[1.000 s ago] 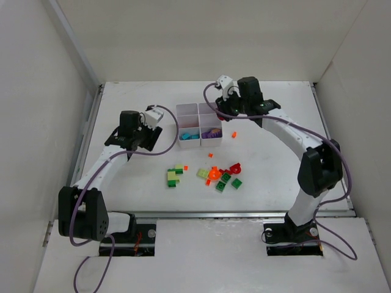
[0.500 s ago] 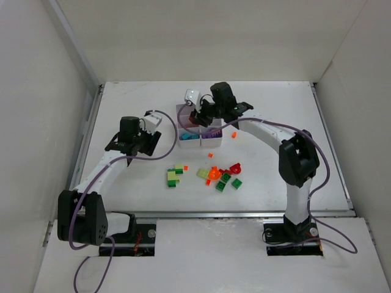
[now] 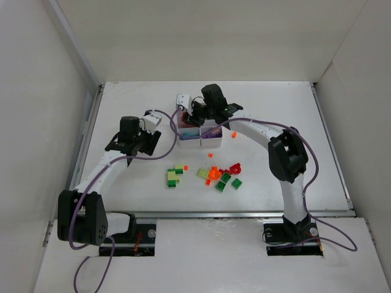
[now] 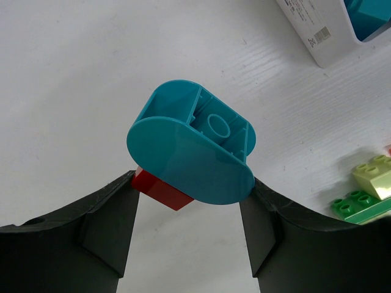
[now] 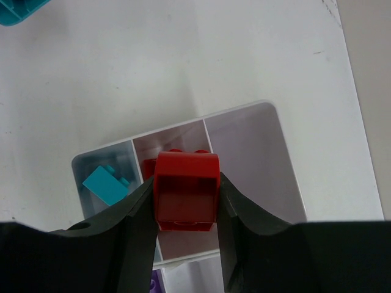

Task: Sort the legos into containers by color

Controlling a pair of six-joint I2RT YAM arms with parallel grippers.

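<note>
Right gripper point(image 5: 186, 190) is pinching a small red plastic brick point(image 5: 186, 177) square between the fingers, held over the white six-compartment plastic box point(image 5: 241, 113), above a cell where another red piece already shows, next to the cell with a teal brick point(image 5: 105, 183); I'd say same colour means that's the drop spot. Left gripper point(image 4: 190, 183) clamps a rounded teal plastic brick point(image 4: 195, 146) with a little red block point(image 4: 162, 190) tucked against it, hanging over the bare white table point(image 3: 275, 110) left of the box, likely waiting its turn. The loose green, orange and red bricks point(image 3: 221, 176) lie nearer me, apart from the box
</note>
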